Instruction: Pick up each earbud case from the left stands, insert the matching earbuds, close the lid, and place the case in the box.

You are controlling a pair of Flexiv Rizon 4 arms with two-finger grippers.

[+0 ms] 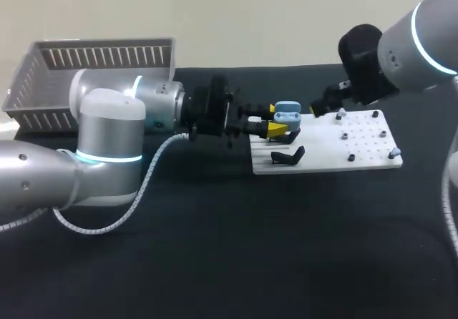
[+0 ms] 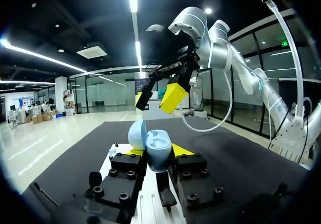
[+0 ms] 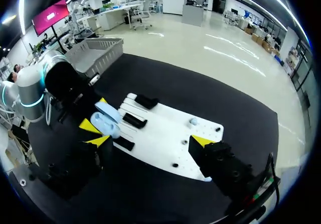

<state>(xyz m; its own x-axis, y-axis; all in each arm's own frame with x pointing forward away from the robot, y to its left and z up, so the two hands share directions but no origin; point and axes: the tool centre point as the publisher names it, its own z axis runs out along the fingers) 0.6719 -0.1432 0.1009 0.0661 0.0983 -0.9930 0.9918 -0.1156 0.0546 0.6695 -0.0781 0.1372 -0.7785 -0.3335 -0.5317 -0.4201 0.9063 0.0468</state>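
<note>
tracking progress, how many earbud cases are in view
1: a blue earbud case, lid open, in the left gripper's fingers by the white board. The basket's inside is hidden.

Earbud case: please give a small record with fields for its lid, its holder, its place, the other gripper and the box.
thing: light blue earbud case
lid: open
holder: left gripper, shut on it from two sides
place: over the left part of the white board
right gripper: open, empty, ahead of and above the case
basket: back left of the table, behind the left arm
</note>
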